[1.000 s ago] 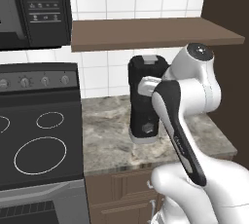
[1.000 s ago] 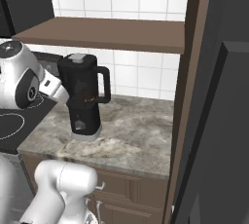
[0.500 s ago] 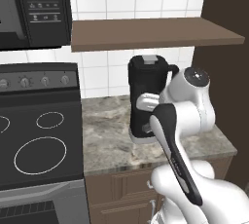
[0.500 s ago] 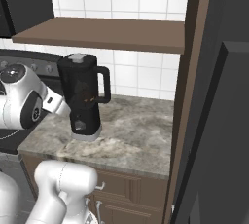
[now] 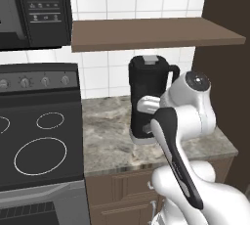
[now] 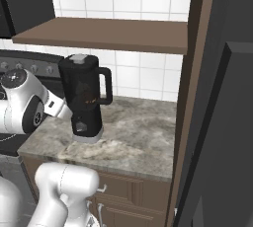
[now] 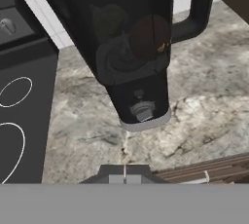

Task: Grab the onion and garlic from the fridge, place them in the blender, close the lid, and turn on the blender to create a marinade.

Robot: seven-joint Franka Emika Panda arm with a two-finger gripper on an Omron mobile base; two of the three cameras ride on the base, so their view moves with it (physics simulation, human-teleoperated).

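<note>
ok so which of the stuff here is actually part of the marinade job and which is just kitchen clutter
Part of the job:
blender
lid, on top of the jug
onion, seen through the jug
garlic, seen through the jug
claw, facing the blender's knob

Just there:
stove
microwave
wooden shelf
counter

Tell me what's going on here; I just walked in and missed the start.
A robot arm is working at the blender on the counter. The lid is on the jug, and the onion and garlic show through its dark wall. The hand view looks at the knob on the base from close by, so switching it on seems to be what's left.
</note>
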